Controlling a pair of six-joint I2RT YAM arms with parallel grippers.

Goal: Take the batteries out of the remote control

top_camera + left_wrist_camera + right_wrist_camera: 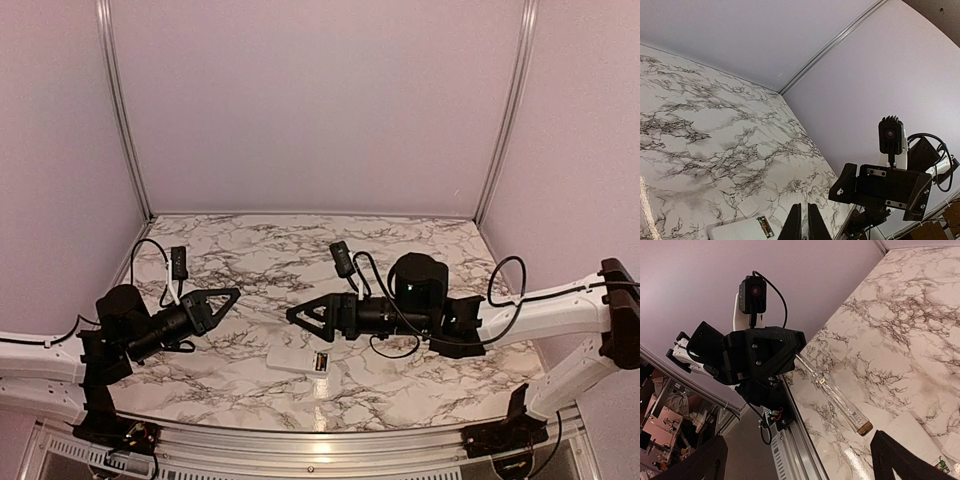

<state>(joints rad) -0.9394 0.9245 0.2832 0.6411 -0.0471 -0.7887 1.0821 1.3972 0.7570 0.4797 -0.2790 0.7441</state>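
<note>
While my left claw [237,292] hung above the left half of the marble desk [420,250], its two fingers were pressed together, as my own wrist view showed [803,220]. From the other wrist's view that same claw [797,351] was clamped on a thin clear stick [835,392]. The stick ran out from the fingertips and reached out about level toward my right claw. Its brownish tip ended, in that view, just beside the remote control [912,432], and I could not tell whether it touched anything.

The remote control [292,357] lay flat on the desk near the front edge, between my two arms and lower than both claws in the overhead view. Its compartment at the right end was uncovered, and one battery [321,360] sat inside it. My left wrist view caught that battery [765,226] as a small dark cylinder with a yellow-green glint, at the end of the white slab [735,232].

My right claw [295,314] hovered well above and right of the remote control, pointing left toward my other claw. Its fingers stood spread as wide as they went [800,456], one at each bottom corner of its wrist view. It held nothing and touched nothing.
</note>
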